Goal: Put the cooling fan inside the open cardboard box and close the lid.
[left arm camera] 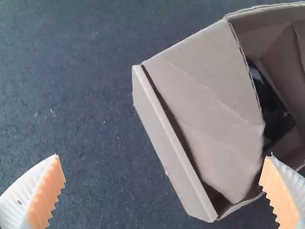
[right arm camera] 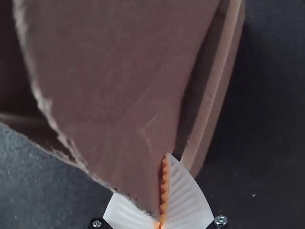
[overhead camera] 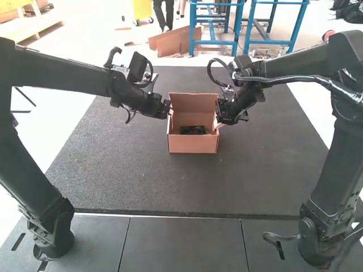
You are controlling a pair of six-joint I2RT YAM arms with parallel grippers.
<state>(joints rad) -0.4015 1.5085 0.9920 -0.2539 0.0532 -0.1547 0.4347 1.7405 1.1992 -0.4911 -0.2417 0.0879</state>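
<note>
Your cooling fan (overhead camera: 193,130) lies inside the cardboard box (overhead camera: 193,144); your right gripper (overhead camera: 219,120) is pinched on the right flap (right arm camera: 119,95), I think to fold it inward; your left gripper (overhead camera: 165,109) stands wide open beside the left flap (left arm camera: 209,109), holding nothing.

- Bright light is glaring off the pale floor (overhead camera: 57,127) around my dark mat (overhead camera: 113,170).
- The flap (right arm camera: 119,95) is looming dim and soft at my right wrist.
</note>
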